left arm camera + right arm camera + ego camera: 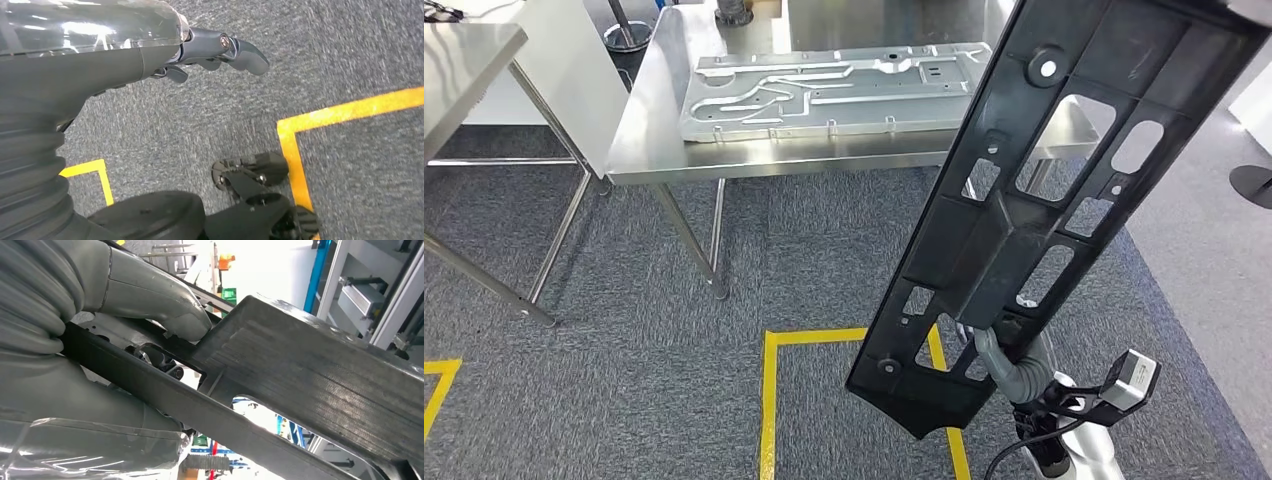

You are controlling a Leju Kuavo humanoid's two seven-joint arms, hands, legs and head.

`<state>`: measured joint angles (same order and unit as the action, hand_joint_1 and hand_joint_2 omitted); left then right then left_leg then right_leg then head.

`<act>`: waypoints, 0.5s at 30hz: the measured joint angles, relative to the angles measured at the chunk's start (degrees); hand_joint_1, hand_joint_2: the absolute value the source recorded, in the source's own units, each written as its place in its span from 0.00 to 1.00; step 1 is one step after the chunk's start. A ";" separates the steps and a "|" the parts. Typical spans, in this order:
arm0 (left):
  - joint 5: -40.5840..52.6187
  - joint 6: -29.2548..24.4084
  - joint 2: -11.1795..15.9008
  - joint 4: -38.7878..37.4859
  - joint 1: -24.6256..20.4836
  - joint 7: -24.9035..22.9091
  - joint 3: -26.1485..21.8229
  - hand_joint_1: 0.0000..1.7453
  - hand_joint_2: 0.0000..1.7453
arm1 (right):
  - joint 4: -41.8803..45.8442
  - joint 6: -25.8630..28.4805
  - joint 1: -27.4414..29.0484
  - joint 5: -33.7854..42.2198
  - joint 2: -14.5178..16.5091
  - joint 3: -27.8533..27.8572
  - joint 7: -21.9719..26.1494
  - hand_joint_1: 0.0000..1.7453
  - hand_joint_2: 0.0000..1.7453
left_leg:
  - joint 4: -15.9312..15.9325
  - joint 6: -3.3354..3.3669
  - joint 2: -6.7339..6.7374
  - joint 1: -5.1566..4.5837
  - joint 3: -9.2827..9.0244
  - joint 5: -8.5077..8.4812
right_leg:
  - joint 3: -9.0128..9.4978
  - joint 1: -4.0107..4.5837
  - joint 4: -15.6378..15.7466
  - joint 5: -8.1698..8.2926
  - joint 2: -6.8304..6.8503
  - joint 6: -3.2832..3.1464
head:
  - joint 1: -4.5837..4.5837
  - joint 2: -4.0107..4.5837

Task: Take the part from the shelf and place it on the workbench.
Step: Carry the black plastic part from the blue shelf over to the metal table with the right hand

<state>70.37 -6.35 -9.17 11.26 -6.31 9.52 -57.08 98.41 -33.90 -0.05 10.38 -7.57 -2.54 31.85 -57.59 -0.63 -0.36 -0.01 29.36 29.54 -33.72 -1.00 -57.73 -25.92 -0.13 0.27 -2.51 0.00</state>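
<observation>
A long black plastic part (1034,190) with several cut-outs slants up across the head view, its lower end near the floor marking and its upper end over the workbench corner. My right hand (996,345) grips it near the lower end; in the right wrist view the thumb (165,300) presses on the part (310,375) and the fingers (167,365) show behind it through a slot. The steel workbench (639,140) stands ahead. My left hand (220,50) hangs over the carpet, holding nothing, fingers loosely curled.
A large stamped metal panel (824,90) lies on the workbench. A second steel table (464,60) stands at the left. Yellow tape lines (769,400) mark the grey carpet. A round stand base (1252,185) sits at the right. Shelf frames (350,285) show behind the part.
</observation>
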 joint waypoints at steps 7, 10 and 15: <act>0.04 0.39 0.01 0.00 0.36 -0.35 0.02 0.00 1.00 | 0.19 0.00 0.54 -0.01 -0.17 0.01 0.06 1.00 1.00 | -15.05 -0.59 0.02 0.14 9.73 3.02 | 2.07 0.49 0.19 -1.61 0.01 -1.21 | 0.00 0.00; 0.03 0.43 0.23 0.00 0.39 -0.38 0.02 0.00 1.00 | 0.17 0.02 0.63 -0.02 -0.17 0.01 0.10 1.00 1.00 | -4.33 0.83 0.03 -0.38 6.07 -3.54 | 3.28 0.83 0.17 -2.54 -0.11 -1.05 | -0.01 0.00; 0.31 0.72 0.53 0.00 0.57 -0.09 0.02 0.00 1.00 | 0.30 0.19 1.27 -0.02 -0.15 0.06 0.29 1.00 1.00 | 0.50 2.15 0.08 -0.76 3.99 -4.81 | 3.72 0.67 0.26 -3.33 -0.11 0.43 | -0.01 0.00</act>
<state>70.69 -5.63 -8.64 11.26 -5.74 9.43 -57.06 98.71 -33.71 1.23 10.37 -7.72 -2.48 32.15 -57.10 1.52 -0.28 -0.77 33.35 24.73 -30.00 -0.34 -57.47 -29.25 -0.24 0.71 -2.52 0.00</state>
